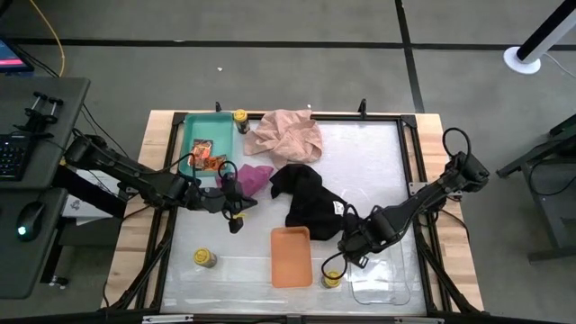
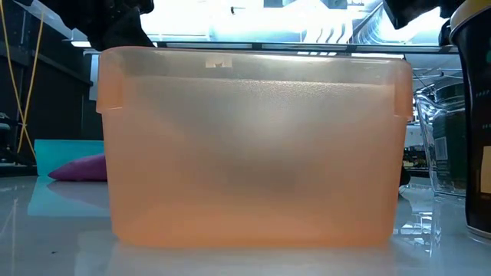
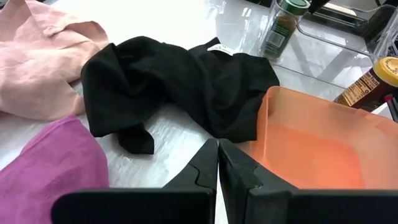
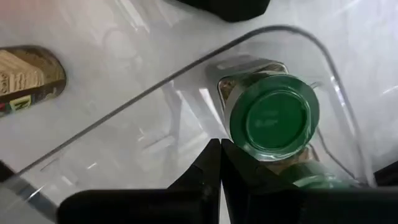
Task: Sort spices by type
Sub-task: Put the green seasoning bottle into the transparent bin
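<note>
I've got the right gripper over the clear tray, jaws closed and empty, a green-lidded jar standing inside it, glass with dark spice. Left gripper hovers mid-counter, jaws closed, empty. Packets sit in the teal tray, so types look grouped by tray.

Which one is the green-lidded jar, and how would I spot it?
Find the orange tray near the table's front edge, then the clear tray to its right. The green-lidded jar stands inside that clear tray, under the right gripper. The jars nearby have yellow lids; this lid is green.
</note>
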